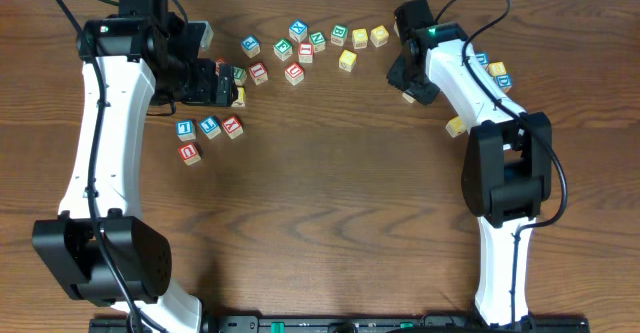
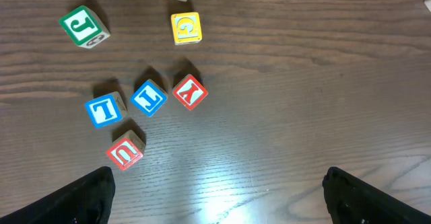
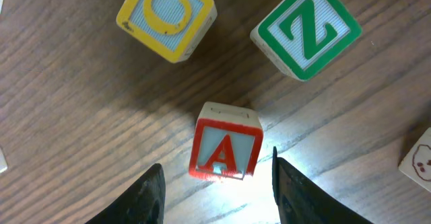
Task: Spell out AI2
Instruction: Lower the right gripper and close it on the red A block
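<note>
The desk is dark brown wood with a streaky grain and a low sheen; light glares off it at six o'clock of the A cube. That cube shows pale bare wood at its edges and a smooth, finely ribbed printed face. The C cube at eleven o'clock and the Z cube at one o'clock have the same ribbing. The right hand has matt black fingers, plastic by the look.
</note>
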Motion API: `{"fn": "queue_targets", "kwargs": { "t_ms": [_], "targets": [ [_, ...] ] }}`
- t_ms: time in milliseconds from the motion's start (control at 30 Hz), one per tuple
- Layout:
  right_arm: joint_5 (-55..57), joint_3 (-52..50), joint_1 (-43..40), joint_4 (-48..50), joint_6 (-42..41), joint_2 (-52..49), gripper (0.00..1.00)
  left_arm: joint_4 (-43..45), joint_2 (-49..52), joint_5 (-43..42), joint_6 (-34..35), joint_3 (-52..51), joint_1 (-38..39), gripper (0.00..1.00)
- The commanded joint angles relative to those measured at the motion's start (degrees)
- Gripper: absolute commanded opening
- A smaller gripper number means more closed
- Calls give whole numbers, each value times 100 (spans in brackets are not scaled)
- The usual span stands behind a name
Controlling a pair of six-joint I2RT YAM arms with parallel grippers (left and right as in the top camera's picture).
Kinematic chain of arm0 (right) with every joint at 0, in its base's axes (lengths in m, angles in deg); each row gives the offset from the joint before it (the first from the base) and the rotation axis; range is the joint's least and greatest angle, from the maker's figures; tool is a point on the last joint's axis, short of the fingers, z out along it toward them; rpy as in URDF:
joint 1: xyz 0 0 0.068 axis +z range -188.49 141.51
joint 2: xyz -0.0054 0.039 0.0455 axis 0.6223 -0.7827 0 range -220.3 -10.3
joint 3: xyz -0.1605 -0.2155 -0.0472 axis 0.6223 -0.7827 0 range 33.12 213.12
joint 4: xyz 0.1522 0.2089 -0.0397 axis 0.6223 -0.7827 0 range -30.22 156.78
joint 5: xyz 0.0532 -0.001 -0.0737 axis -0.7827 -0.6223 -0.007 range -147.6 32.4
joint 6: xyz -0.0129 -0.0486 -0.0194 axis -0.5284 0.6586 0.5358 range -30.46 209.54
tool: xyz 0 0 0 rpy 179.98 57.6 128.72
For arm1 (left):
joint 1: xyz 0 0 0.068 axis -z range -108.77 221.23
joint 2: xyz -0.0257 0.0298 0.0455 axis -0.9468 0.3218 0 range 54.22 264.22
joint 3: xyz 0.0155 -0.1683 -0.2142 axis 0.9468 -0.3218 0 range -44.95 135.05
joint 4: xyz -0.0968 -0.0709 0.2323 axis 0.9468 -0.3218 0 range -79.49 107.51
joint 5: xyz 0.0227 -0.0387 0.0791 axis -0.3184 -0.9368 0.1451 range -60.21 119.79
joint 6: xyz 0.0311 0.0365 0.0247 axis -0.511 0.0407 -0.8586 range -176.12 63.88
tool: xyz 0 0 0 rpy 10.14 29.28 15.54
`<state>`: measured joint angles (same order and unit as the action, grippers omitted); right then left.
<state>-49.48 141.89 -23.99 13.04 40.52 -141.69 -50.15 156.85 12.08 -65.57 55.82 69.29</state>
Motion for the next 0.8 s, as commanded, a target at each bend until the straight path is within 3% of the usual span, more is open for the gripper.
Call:
{"fn": "queue_targets", "kwargs": {
  "t_ms": [0, 200, 367, 567, 767],
  "targets": [
    [184, -79, 4, 35, -131, -214, 46, -17, -28, -24, -94, 162, -2, 98],
    [247, -79, 7, 116, -85, -376, 43, -20, -28, -24, -72, 162, -2, 98],
    [227, -79, 13, 339, 476, -376, 38, -20, -28, -24, -72, 162, -2, 98],
    [229, -79, 13, 343, 1016, -376, 25, -20, -28, -24, -72, 162, -2, 98],
    [219, -79, 15, 339, 1504, -374, 24, -20, -28, -24, -72, 162, -2, 98]
  ]
}}
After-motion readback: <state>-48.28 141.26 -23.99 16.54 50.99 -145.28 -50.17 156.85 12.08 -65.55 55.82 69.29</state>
